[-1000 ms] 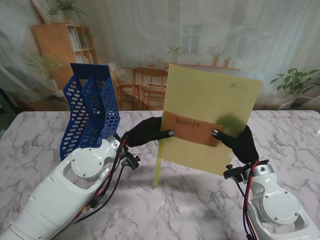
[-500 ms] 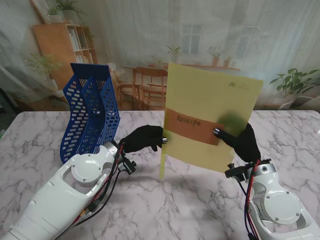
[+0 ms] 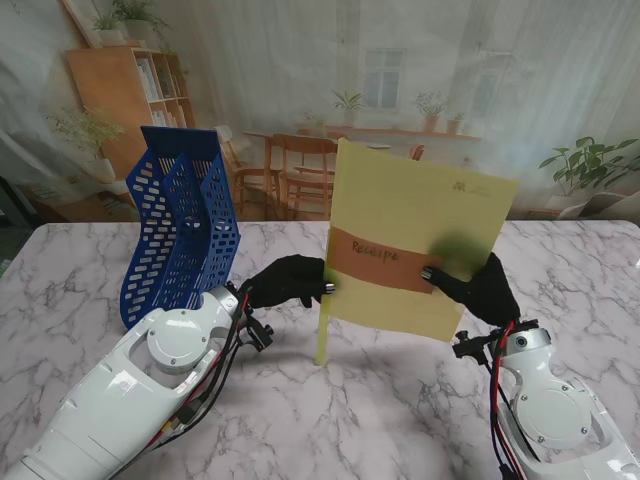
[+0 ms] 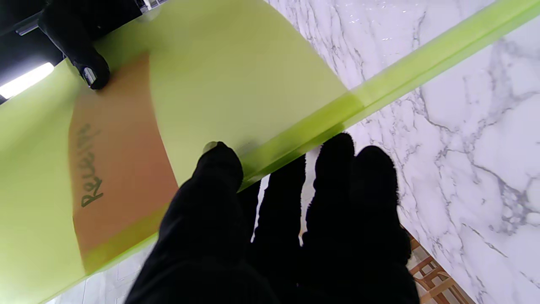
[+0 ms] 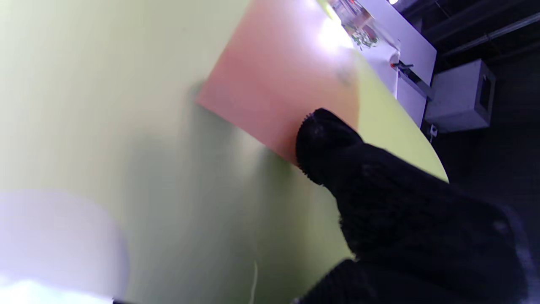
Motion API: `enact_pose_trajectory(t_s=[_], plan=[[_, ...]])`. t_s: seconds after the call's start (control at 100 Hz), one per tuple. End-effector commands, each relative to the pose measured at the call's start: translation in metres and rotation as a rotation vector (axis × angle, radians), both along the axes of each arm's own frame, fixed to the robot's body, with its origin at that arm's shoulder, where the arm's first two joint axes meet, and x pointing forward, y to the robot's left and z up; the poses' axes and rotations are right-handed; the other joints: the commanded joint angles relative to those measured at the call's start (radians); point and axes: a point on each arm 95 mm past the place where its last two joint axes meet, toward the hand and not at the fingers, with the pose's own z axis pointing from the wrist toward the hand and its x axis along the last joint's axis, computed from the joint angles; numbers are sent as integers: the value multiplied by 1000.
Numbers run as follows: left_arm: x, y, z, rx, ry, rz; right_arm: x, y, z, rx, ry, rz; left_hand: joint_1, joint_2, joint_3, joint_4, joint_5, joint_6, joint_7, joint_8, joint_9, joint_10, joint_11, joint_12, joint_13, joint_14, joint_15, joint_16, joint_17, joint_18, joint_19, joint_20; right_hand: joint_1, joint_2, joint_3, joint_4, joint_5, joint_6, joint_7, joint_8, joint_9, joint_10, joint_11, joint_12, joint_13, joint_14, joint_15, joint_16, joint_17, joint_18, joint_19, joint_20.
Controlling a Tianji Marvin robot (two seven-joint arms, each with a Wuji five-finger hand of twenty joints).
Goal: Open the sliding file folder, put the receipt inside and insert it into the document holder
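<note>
1. Blue perforated plastic makes up the document holder [image 3: 180,218], which stands upright on the left of the marble table [image 3: 80,270], well apart from the folder.
2. Black-gloved, the left hand [image 3: 287,281] reaches in from the left at the folder's spine edge — the wrist view shows its thumb tip [image 4: 221,162] pressed on the sheet beside the green slide bar [image 4: 379,84], with the other fingers behind the bar, so the hand pinches that edge.
3. Yellow-green and translucent, the sliding file folder [image 3: 415,215] is held upright above the table, tilted slightly, its slide bar running down the left edge, the lower end close to the tabletop.
4. Brown paper marked "Receipt" — the receipt [image 3: 380,260] — lies across the folder's middle and shows through the sheet.
5. On the right, the right hand [image 3: 480,288] grips the folder's right edge; its thumb [image 5: 322,139] presses on the receipt's right end.
</note>
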Motion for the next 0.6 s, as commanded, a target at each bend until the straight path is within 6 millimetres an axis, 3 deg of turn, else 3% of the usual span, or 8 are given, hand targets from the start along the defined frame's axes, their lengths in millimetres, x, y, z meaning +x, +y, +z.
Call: enact_pose_trajectory(t_s=[0.0, 0.59], plan=[[-1, -3, 6, 24, -8, -36, 1, -3, -6, -5, 7, -8, 60, 34, 13, 23, 59, -42, 70, -6, 47, -29, 34, -2, 27, -7, 44, 16, 14, -39, 42, 30, 74, 81, 74, 39, 34, -160, 121, 31, 15, -15, 29, 10, 59, -30, 142, 41, 27, -13, 34, 18], [4, -4, 27, 33, -68, -49, 3, -3, -22, -191, 55, -30, 57, 32, 14, 22, 63, -33, 77, -16, 58, -23, 43, -18, 37, -11, 51, 15, 30, -48, 48, 20, 74, 59, 93, 38, 57, -139, 113, 13, 45, 11, 8, 19, 89, -13, 181, 54, 65, 20, 66, 34]])
